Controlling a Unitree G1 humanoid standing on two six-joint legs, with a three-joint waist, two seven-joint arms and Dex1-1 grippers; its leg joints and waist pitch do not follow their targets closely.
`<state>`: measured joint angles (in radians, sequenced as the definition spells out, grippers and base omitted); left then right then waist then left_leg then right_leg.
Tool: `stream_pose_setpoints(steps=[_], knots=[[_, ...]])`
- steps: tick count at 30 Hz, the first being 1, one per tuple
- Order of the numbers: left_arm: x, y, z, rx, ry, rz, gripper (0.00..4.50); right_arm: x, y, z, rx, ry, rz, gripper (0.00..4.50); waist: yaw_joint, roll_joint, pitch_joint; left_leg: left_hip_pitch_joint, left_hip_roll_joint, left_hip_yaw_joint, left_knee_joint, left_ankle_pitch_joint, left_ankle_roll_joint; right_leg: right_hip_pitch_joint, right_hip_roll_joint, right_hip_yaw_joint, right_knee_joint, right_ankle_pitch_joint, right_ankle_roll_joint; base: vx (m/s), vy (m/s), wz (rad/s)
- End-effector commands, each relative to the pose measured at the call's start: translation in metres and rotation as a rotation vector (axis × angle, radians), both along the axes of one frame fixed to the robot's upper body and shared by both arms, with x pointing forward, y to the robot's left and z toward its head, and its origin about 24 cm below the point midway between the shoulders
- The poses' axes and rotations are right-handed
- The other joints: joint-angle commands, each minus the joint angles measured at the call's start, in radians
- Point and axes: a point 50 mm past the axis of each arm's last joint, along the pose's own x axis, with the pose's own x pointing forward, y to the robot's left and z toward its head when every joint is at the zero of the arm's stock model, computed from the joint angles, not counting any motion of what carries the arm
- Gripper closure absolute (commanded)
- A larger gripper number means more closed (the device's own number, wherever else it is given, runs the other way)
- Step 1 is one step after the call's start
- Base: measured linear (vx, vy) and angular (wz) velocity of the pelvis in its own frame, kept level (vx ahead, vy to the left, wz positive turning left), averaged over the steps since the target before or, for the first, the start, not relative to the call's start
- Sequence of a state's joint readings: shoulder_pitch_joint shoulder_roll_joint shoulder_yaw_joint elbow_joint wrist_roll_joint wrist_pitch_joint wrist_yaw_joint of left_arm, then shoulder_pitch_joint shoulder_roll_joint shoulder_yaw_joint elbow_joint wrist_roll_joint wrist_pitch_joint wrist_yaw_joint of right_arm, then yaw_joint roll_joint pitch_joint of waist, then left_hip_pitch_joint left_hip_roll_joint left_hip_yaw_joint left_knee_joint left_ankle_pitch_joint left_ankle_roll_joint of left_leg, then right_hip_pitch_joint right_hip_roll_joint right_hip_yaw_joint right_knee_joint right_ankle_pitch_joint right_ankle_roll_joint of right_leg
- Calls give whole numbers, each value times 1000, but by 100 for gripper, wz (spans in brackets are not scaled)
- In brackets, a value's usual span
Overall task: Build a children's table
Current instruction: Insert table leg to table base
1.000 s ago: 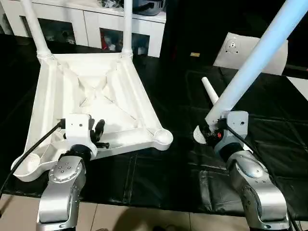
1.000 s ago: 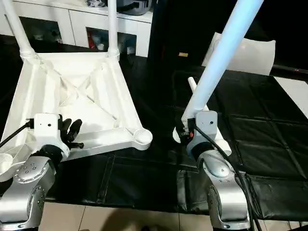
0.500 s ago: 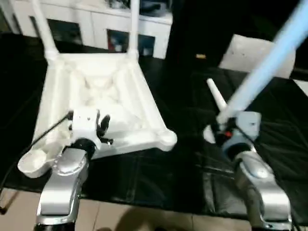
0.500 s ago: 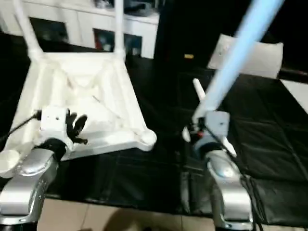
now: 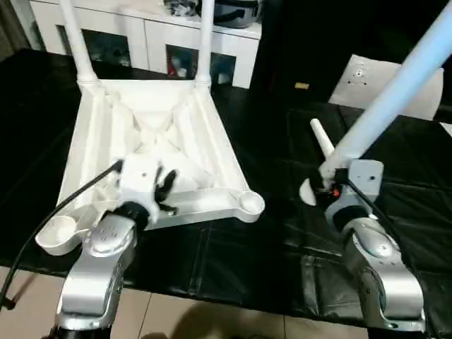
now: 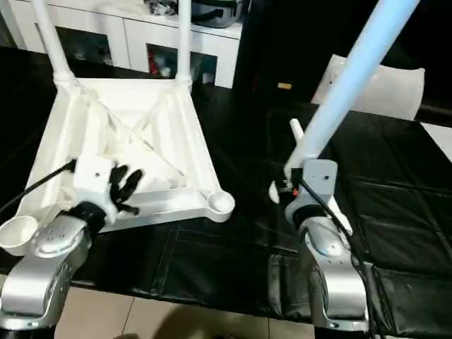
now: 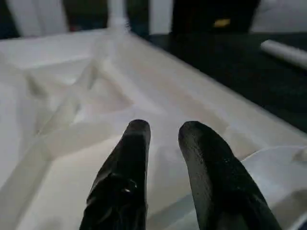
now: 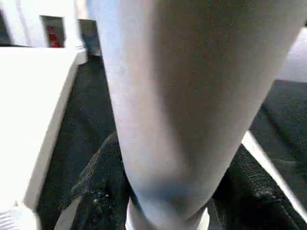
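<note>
White leg (image 5: 395,92) clamped in right hand (image 5: 326,185); left hand (image 5: 164,189) slightly parted, empty, over tabletop underside (image 5: 152,141).

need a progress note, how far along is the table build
About halfway. Done: two legs stand in the far sockets of the upturned top. In hand: the right gripper holds a third leg. Left: both near sockets are empty, and a fourth leg lies on the black mat.
</note>
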<state>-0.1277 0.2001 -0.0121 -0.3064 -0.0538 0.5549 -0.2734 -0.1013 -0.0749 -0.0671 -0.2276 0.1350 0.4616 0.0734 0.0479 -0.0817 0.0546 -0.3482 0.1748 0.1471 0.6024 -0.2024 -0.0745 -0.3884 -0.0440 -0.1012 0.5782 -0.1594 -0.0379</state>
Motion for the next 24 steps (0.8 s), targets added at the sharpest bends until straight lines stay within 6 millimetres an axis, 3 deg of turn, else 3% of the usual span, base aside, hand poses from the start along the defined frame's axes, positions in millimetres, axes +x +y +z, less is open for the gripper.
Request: stream_pose_setpoints(steps=[1, 2, 3, 4, 5, 6, 7, 8, 10, 11, 16, 19, 21, 23, 24], knots=[[0, -15, 5, 4, -10, -151, 318, 4, 3, 5, 81, 9, 48, 262, 2, 32, -55, 9, 52, -20, -78, -274, 10, 39, -98, 59, -86, -398, -18, 0, 0, 0], [1, -17, 5, 9, -11, -170, 318, 4, 4, 5, 93, 10, 57, 262, 2, 41, -59, 10, 52, -21, -78, -271, 11, 42, -95, 60, -82, -347, -33, 0, 0, 0], [2, -20, 3, 10, 3, -212, 318, 4, 6, 8, 103, 2, 89, 262, 2, 40, -52, 7, 52, -22, -83, -288, 13, 43, -92, 58, -79, -356, -41, 0, 0, 0], [2, -20, 3, 10, 5, -216, 318, 4, 6, 9, 104, 1, 92, 262, 4, 58, -54, 8, 50, -20, -79, -286, 10, 42, -94, 61, -81, -344, -52, 0, 0, 0], [4, -22, 2, 3, 16, -246, 291, 5, 8, 11, 105, -8, 117, 262, 6, 73, -55, 7, 46, -19, -78, -288, 11, 45, -94, 61, -82, -348, -57, 0, 0, 0], [5, -25, 2, 13, 16, -290, 291, 5, 9, 14, 91, -26, 138, 262, 8, 74, -54, 3, 43, -19, -77, -279, 17, 48, -97, 60, -82, -359, -57, 0, 0, 0], [8, -29, 3, 20, 10, -352, 291, 7, 9, 18, 71, -48, 160, 262, 11, 84, -53, 4, 37, -15, -75, -269, 27, 47, -94, 58, -93, -407, -42, 0, 0, 0], [11, -32, 5, 36, -4, -409, 281, 8, 8, 21, 49, -60, 168, 262, 12, 79, -56, 2, 36, -16, -72, -253, 29, 51, -95, 59, -87, -414, -37, 0, 0, 0], [15, -35, 7, 63, -23, -461, 271, 10, 7, 24, 38, -76, 169, 262, 18, 88, -56, -2, 33, -15, -71, -209, 42, 50, -98, 58, -93, -454, -24, 0, 0, 0], [21, -35, 8, 86, -22, -501, 258, 12, 5, 29, 59, -97, 171, 262, 18, 101, -60, 0, 33, -14, -70, -198, 41, 49, -98, 57, -92, -457, -22, 0, 0, 0], [36, -26, 8, 173, -37, -573, 213, 11, 7, 35, 54, -105, 227, 262, 8, 104, -67, -3, 35, -16, -71, -180, 41, 55, -92, 54, -83, -396, -34, 0, 0, 0], [35, -23, 3, 177, 5, -638, 199, 10, 10, 39, 85, -144, 255, 262, 5, 109, -69, -1, 43, -17, -72, -173, 42, 53, -98, 56, -79, -369, -57, 0, 0, 0], [32, -20, -3, 220, 25, -684, 199, 13, 11, 43, 6, -214, 214, 262, 6, 108, -70, -2, 44, -15, -73, -167, 32, 50, -98, 58, -74, -353, -72, 0, 0, 0], [28, -18, -10, 236, 75, -745, 199, 13, 14, 40, -34, -201, 231, 262, 6, 106, -67, 0, 45, -13, -74, -173, 28, 50, -99, 59, -73, -357, -78, 0, 0, 0], [27, -17, -12, 228, 103, -755, 199, 12, 17, 38, -10, -174, 276, 262, 9, 96, -66, 2, 43, -12, -75, -178, 36, 54, -101, 60, -74, -379, -80, 0, 0, 0]])
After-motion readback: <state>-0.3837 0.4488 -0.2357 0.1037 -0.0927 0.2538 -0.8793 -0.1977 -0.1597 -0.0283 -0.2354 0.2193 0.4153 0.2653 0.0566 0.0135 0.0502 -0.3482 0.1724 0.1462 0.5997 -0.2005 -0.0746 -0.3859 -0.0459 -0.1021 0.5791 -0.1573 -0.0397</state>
